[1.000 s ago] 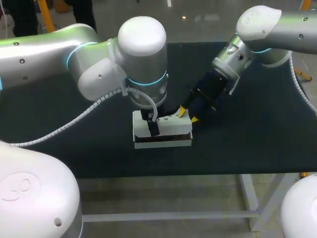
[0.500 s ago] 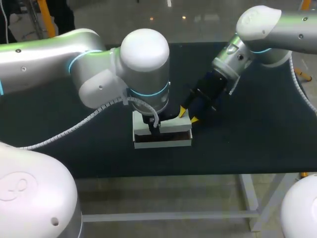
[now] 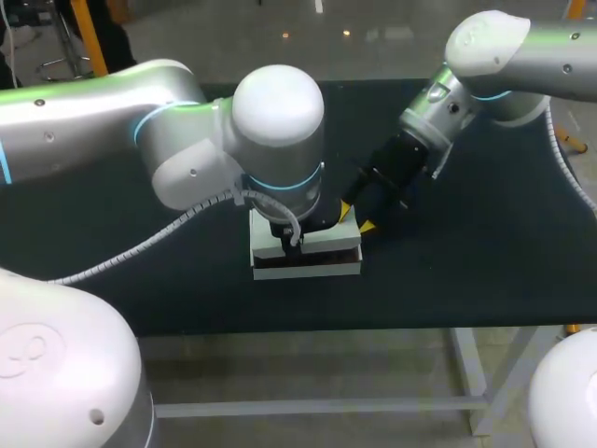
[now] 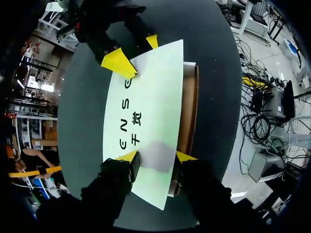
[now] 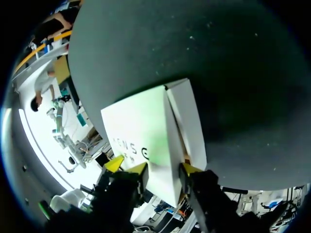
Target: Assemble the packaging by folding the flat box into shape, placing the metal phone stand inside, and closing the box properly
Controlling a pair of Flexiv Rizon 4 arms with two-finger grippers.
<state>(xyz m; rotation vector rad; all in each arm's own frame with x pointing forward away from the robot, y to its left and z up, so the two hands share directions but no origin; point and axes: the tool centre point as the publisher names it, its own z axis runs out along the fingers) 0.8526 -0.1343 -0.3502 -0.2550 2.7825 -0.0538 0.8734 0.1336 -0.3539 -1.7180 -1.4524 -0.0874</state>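
Observation:
A white box (image 3: 308, 269) lies mid-table, its printed lid (image 4: 146, 97) lowered over it, with a brown strip of interior (image 4: 188, 107) showing along the front. In the head view my left wrist hangs over the box's left end and hides most of its gripper. My left gripper (image 4: 156, 156) stands open astride the lid's near end, one tip on the lid and one at the box's open edge. My right gripper (image 3: 355, 217) is open at the right end, one tip on the lid's corner (image 5: 163, 168) and the other just off the box's end. No phone stand shows.
The dark table (image 3: 466, 261) stretches to the right and in front of the box. My left arm's cable loop (image 3: 168, 229) hangs over the table left of the box.
My left wrist has shifted right and lower over the box, covering more of the lid, and its fingers have narrowed. The right gripper has stayed at the box's right end.

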